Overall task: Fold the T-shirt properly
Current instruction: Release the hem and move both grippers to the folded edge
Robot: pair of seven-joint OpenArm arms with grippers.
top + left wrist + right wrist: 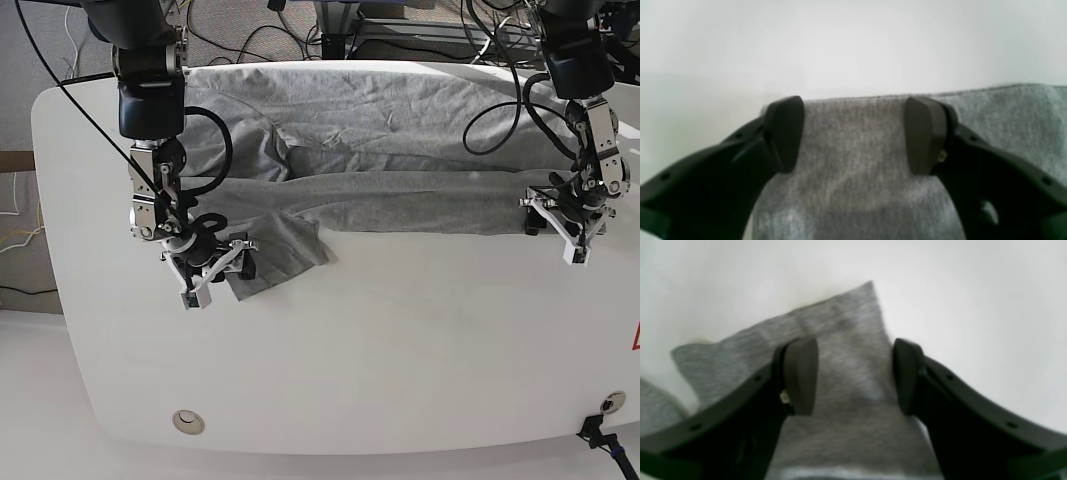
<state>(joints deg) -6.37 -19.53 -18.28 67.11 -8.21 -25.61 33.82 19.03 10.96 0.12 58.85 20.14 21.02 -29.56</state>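
High base view, two wrist close-ups

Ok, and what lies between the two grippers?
The base view shows the grey T-shirt between the left gripper and the right gripper: a long strip of cloth, with a flap angling down beside the right one.

Rumpled, matt grey cloth T-shirt (400, 120); smooth white tabletop (350, 350)
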